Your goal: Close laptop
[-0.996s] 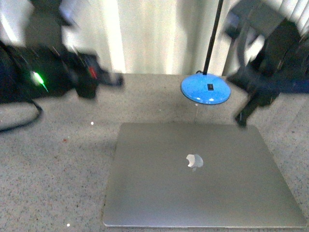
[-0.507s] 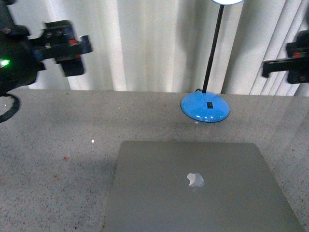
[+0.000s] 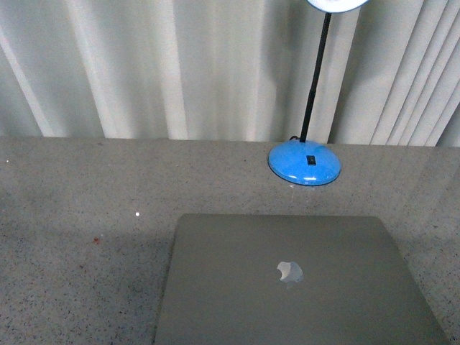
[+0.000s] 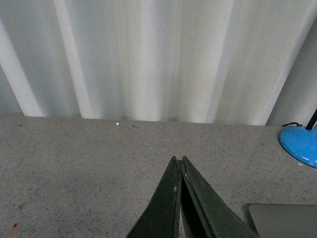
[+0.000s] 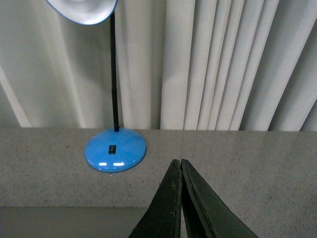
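The laptop (image 3: 302,287) is lying closed on the surface (image 3: 86,201), with its lid flat and the logo facing up, so the task is looking done. Its near edge is running out of the front view. Its far edge is sitting near the lamp (image 3: 305,164) base without touching it.

Neither arm is showing in the front view. Judging from the wrist views, both are hanging raised, clear of the lid and pointing toward the curtain (image 3: 180,65). The left end effector (image 4: 178,159) is keeping its fingers pressed together on nothing, as is the right end effector (image 5: 177,162), probably because no grasp is needed.

Bare surface is stretching wide to the laptop's left. On the right arm's side, the lamp stalk is standing as the one obstacle.
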You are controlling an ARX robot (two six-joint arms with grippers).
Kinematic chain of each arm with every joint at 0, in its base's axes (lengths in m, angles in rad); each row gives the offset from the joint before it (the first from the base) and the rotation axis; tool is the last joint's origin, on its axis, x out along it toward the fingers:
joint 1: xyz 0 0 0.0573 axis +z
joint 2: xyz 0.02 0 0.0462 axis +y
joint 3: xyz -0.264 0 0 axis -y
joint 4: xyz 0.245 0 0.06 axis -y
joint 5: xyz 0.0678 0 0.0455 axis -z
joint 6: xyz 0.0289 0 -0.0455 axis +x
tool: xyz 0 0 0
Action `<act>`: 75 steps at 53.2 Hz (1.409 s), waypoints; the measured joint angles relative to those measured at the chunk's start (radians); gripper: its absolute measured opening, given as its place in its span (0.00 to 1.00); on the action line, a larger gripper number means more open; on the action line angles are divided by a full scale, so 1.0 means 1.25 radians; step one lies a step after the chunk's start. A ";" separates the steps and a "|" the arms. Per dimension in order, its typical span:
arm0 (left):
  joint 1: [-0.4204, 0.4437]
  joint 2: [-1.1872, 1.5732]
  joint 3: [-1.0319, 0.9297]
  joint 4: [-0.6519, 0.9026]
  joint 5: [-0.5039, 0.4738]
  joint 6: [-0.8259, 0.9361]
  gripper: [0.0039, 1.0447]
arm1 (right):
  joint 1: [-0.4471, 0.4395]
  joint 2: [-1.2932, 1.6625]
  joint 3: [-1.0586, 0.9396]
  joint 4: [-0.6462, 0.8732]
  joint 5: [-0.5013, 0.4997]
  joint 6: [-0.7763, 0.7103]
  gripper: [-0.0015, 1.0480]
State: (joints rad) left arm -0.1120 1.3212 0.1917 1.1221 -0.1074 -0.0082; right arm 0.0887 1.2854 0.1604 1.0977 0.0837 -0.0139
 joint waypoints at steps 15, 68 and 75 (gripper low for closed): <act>0.041 -0.160 -0.075 -0.090 0.045 0.000 0.03 | -0.063 -0.165 -0.064 -0.096 -0.062 0.001 0.03; 0.088 -0.773 -0.132 -0.612 0.084 0.001 0.03 | -0.070 -0.762 -0.124 -0.610 -0.066 0.002 0.03; 0.088 -0.812 -0.132 -0.650 0.084 0.001 0.03 | -0.070 -0.801 -0.124 -0.649 -0.066 0.002 0.03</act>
State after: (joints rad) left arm -0.0025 0.3061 0.0269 0.3099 -0.0021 -0.0074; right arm 0.0017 0.2844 0.0059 0.2867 0.0010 -0.0109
